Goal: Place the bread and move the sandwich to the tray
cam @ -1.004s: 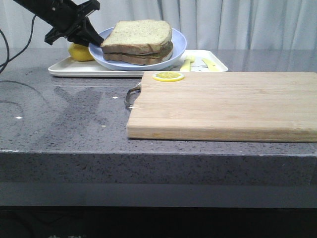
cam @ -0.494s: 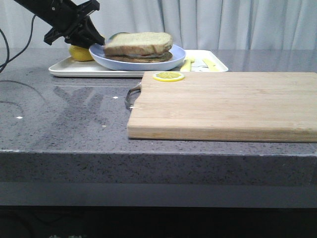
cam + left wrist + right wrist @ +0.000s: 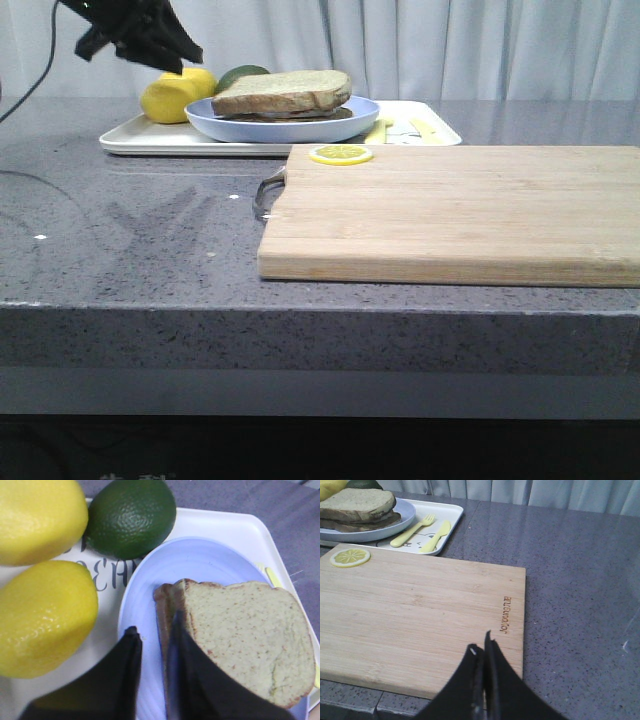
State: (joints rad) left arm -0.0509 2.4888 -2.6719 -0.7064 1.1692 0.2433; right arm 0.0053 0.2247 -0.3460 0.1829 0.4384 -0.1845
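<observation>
The sandwich point(image 3: 283, 93) lies on a round light-blue plate point(image 3: 330, 122), with the pale speckled bread point(image 3: 240, 635) as its top slice. The plate rests on the white tray point(image 3: 140, 140) at the back left. My left gripper point(image 3: 185, 55) hangs above the tray's left end, apart from the plate. In the left wrist view it point(image 3: 155, 627) is open a little, and the plate and the sandwich's edge close below show in the gap. My right gripper point(image 3: 481, 645) is shut and empty over the near part of the cutting board point(image 3: 420, 610).
A wooden cutting board point(image 3: 450, 210) fills the middle and right, with a lemon slice point(image 3: 340, 154) on its far left corner. Two lemons point(image 3: 45, 615) and an avocado point(image 3: 130, 515) sit on the tray beside the plate. A yellow fork and knife point(image 3: 415, 527) lie on the tray's right part.
The tilted plate with the sandwich came down flat onto the tray. My left gripper let go of the plate's rim and rose up and to the left.
</observation>
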